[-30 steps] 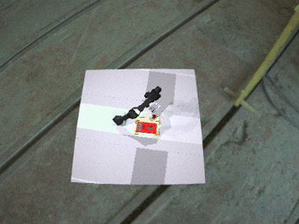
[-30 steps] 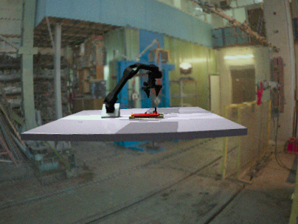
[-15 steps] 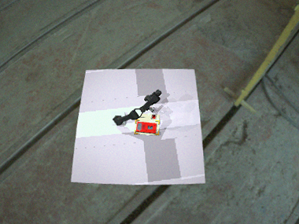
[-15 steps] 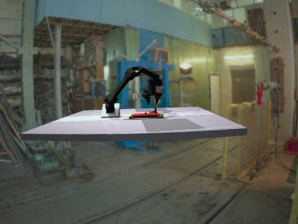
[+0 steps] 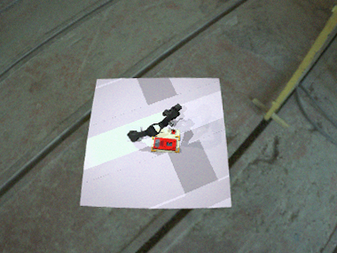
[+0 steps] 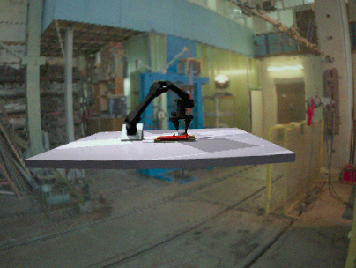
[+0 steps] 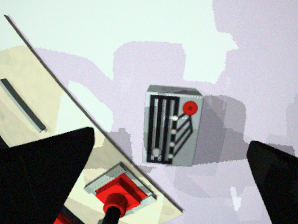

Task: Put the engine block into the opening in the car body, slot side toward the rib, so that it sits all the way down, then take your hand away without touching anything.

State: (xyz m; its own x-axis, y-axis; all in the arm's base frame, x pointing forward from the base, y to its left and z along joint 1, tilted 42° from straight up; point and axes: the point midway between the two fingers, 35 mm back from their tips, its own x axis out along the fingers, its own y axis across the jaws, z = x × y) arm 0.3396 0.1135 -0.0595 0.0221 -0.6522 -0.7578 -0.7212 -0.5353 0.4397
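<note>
The engine block (image 7: 172, 127), a grey box with dark slots and a red disc on top, stands on the table top beside the cream board in the wrist view. I cannot make it out in the top and exterior views. My gripper (image 7: 172, 142) (image 6: 182, 132) is open and empty, pointing down, with one finger on each side of the block in the picture and neither touching it. In the exterior view the fingertips are low, behind the car body. The red car body (image 5: 161, 149) (image 6: 169, 137) lies on the board, with a grey and a dark patch in it; the rib is too small to tell.
The cream board (image 7: 75, 125) reaches close to the left finger. On its corner a red knobbed piece (image 7: 117, 192) with a dark upright handle sits in a grey frame, near that finger. A dark narrow bar or slot (image 7: 25, 106) is farther along the board. The arm's base (image 6: 132, 132) stands left.
</note>
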